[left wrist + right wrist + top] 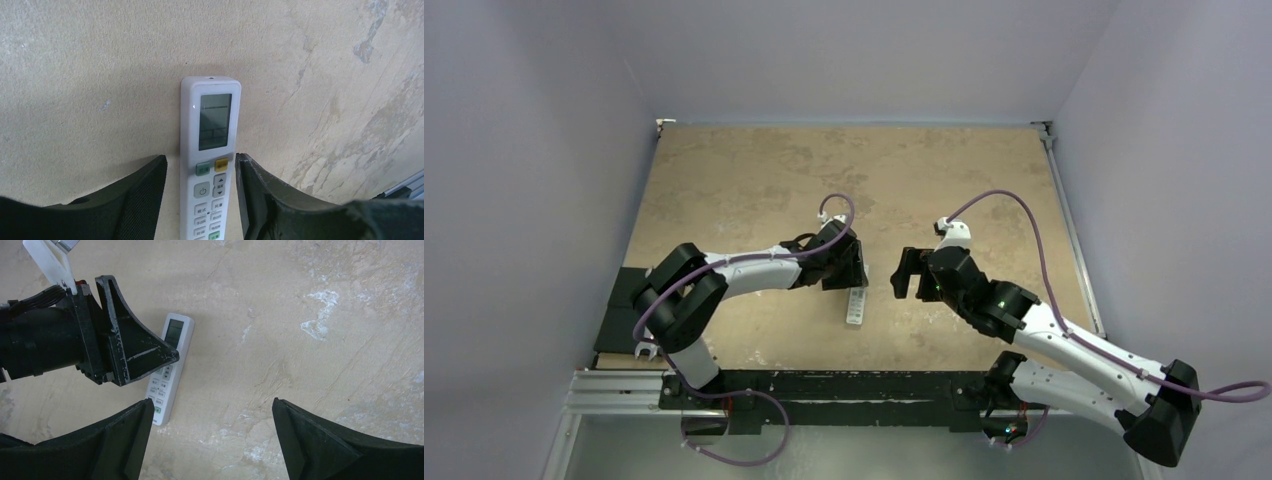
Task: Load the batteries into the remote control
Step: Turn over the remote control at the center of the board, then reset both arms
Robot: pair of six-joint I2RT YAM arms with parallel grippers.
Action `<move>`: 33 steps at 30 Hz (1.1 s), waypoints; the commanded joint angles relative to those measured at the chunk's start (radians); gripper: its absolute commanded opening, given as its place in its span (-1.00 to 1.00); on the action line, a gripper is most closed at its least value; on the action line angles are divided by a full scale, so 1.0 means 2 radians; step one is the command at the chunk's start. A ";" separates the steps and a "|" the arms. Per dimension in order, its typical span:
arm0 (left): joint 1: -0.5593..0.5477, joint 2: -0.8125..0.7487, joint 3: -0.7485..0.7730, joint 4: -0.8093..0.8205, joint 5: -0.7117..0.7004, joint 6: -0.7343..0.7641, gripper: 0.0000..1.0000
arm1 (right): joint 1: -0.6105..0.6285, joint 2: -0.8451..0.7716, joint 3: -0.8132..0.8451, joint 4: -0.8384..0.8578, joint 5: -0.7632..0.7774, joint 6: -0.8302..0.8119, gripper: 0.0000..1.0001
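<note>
The left gripper has its jaws apart, one on each side of the remote control. A gap shows along one edge, so it is not clamped. The remote lies flat, buttons up, near the middle of the table. It looks light, stiff and smooth-sided — likely to slip, so it is best pinched across the long edges at mid-length. To its right the right gripper hangs wide apart and empty. No batteries are in view.
</note>
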 commanded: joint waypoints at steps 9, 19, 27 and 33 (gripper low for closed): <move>-0.004 -0.018 0.011 0.009 0.003 -0.002 0.30 | -0.003 -0.009 0.012 0.006 0.004 -0.010 0.98; -0.003 -0.085 0.001 -0.003 0.011 0.025 0.80 | -0.003 -0.013 0.033 -0.013 0.017 -0.027 0.98; -0.004 -0.140 0.000 -0.035 -0.001 0.059 0.97 | -0.003 -0.024 0.049 -0.032 0.025 -0.031 0.98; -0.004 -0.185 -0.002 -0.059 -0.014 0.081 0.98 | -0.002 -0.035 0.066 -0.047 0.030 -0.035 0.98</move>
